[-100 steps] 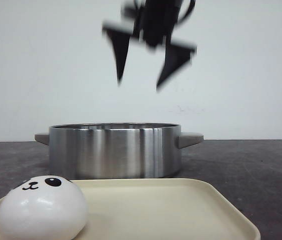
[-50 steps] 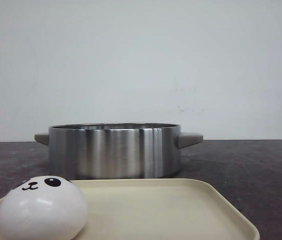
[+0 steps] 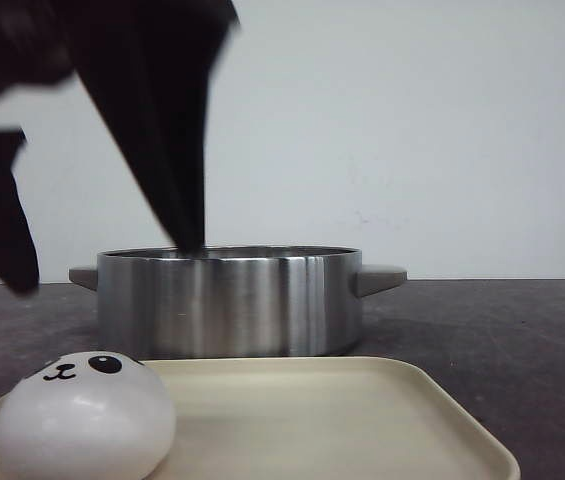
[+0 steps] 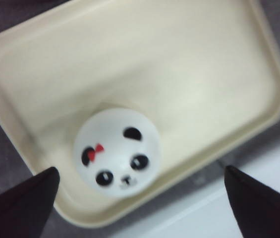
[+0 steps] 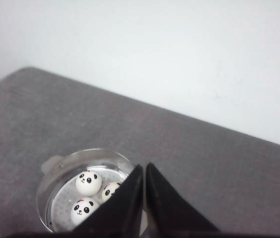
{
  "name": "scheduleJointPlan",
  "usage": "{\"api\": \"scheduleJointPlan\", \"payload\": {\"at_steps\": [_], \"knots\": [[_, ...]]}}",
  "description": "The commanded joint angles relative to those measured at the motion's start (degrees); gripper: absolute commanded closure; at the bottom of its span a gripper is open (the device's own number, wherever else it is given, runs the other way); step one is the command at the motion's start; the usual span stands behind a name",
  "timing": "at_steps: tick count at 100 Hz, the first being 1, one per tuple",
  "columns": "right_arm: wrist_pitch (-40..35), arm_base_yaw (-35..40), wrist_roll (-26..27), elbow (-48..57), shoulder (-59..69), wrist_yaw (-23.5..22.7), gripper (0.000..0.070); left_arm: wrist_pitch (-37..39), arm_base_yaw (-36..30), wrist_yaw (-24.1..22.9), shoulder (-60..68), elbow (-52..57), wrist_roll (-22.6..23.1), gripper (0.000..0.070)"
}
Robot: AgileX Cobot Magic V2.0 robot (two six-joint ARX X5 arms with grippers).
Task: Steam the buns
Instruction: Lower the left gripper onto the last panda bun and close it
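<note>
I see a plain white wall [image 3: 462,130] behind a dark grey, speckled tabletop [image 3: 502,320]; light is even, with faint scuffs on the wall.

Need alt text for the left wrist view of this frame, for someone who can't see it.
One white panda-face bun with a small red bow mark sits on a cream tray, seen from above. The left end effector hangs open over it, its dark fingertips showing on either side, apart from the bun. The image is slightly blurred.

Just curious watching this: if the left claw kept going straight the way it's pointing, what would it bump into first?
Most likely the panda bun on the cream tray; it sits between the open left gripper fingers, though the distance is unclear.
</note>
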Motion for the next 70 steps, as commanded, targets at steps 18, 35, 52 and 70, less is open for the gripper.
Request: {"api": "scheduleJointPlan", "payload": {"at_steps": [18,35,52,70], "knots": [[-3.0,0.4,-0.5,1.1,-2.1,0.7,0.0700,1.9,-0.5,1.9,7.9,0.7,-1.5,0.0000],[-6.0,0.4,-0.4,1.1,-3.8,1.6,0.0700,2.2,-0.5,3.6,11.5,0.7,-1.5,0.0000],[-6.6,0.4,-0.4,1.1,-5.5,1.6,0.0700,3.0,-0.5,3.6,13.6,0.7,-0.8,0.0312],[-6.7,0.4,-0.2,1.1,-7.0,1.6,0.0700,4.4,-0.6,3.6,13.7,0.9,0.8,0.0700]]}}
